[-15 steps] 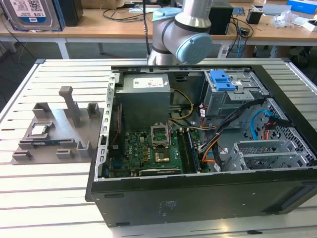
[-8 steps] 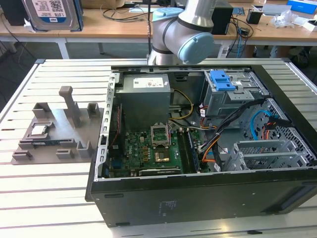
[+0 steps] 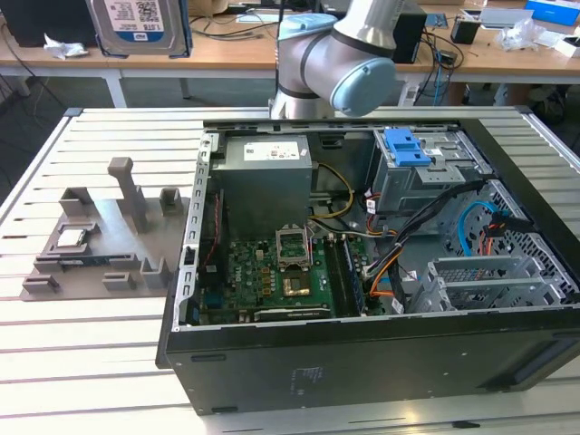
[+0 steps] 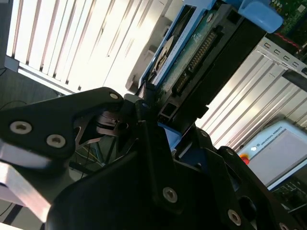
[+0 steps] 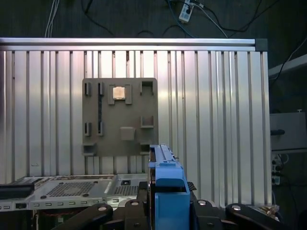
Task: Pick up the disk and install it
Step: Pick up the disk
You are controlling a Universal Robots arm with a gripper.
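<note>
I am holding one disk (image 3: 140, 23) in my one pincer (image 5: 166, 189). I am counting one open computer case (image 3: 362, 372) and one grey holder plate (image 3: 109, 237) lying on the one slatted desk (image 3: 91, 362), one small silver chip (image 3: 71, 238) sitting on that plate, and one blue bracket (image 3: 406, 147) sitting inside the case.

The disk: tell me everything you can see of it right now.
The disk is a flat silver drive with a white-and-blue label, set in a blue plastic frame. It is held in the air at the exterior view's upper left, away from the open computer case. In the second wrist view its green circuit board shows, and the gripper has its black fingers clamped on it.
</note>
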